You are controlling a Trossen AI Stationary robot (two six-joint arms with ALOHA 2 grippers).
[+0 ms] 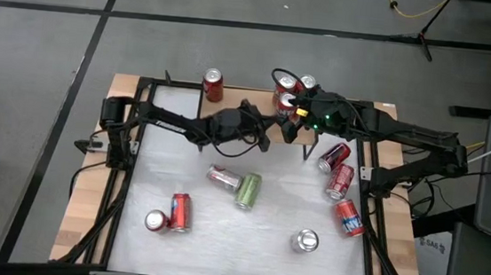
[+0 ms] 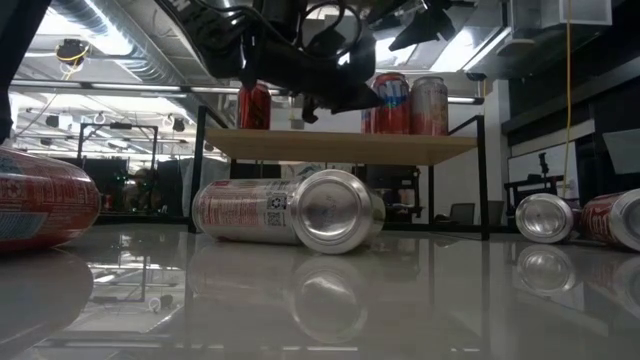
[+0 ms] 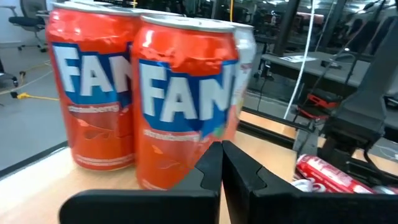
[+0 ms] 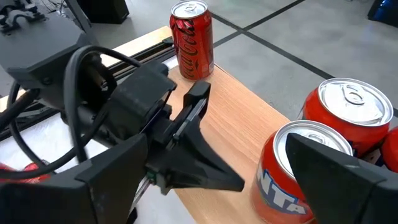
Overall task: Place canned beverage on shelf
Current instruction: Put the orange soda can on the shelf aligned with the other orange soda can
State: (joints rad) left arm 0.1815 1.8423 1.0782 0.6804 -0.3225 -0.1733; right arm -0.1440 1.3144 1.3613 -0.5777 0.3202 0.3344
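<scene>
At upper centre of the high view: right gripper (image 1: 300, 109) hangs at the Fanta can (image 4: 298, 171) on the shelf (image 1: 178, 96).

Its jaws are spread to either side of the upright can, apparently not gripping; the can stands on the plank beside two more red cans (image 1: 307, 84). Left gripper (image 1: 266, 141) sits just beside, fingers pressed together, empty, farther from the can. A lone red can (image 1: 213, 85) stands well apart along the shelf. Fallen cans (image 1: 247, 189) lie on the white table (image 1: 255, 236); workshop clutter behind.
</scene>
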